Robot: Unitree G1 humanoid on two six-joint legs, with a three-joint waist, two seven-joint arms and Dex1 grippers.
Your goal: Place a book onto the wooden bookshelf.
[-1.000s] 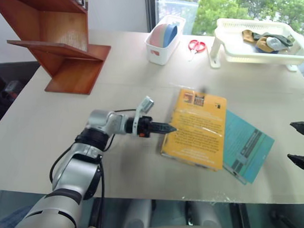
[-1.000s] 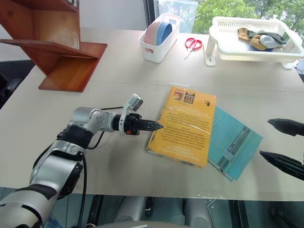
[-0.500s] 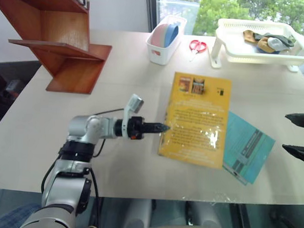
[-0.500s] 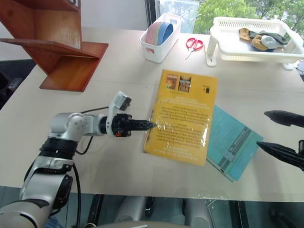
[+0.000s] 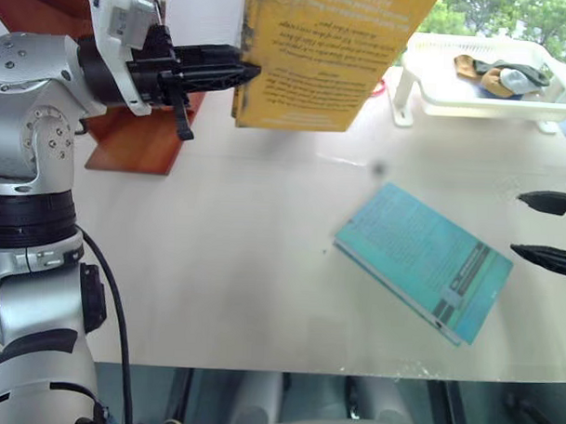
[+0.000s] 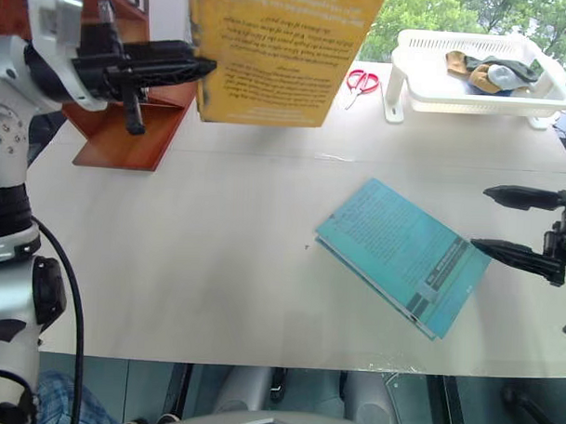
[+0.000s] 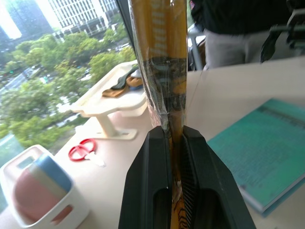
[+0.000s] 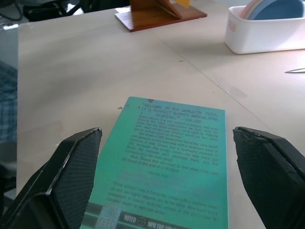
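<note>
two books are in view, one lifted and one lying flat. the left hand (image 5: 246, 73) is clamped tight on the edge of the book (image 5: 316, 55), a thick yellow-orange paperback in glossy wrap, and holds it in the air above the tabletop (image 5: 225, 266), its cover facing the camera. the wooden bookshelf (image 5: 137, 137) stands at the far left of the tabletop, partly behind the left arm and just beside the raised book. a thin teal book (image 5: 421, 261) lies flat toward the right. the right hand (image 5: 545, 230) hangs near the teal book's right edge with its two fingers spread wide and nothing between them. farther back sit red scissors (image 6: 362, 81) and a white tray (image 5: 482, 93) of small items.
</note>
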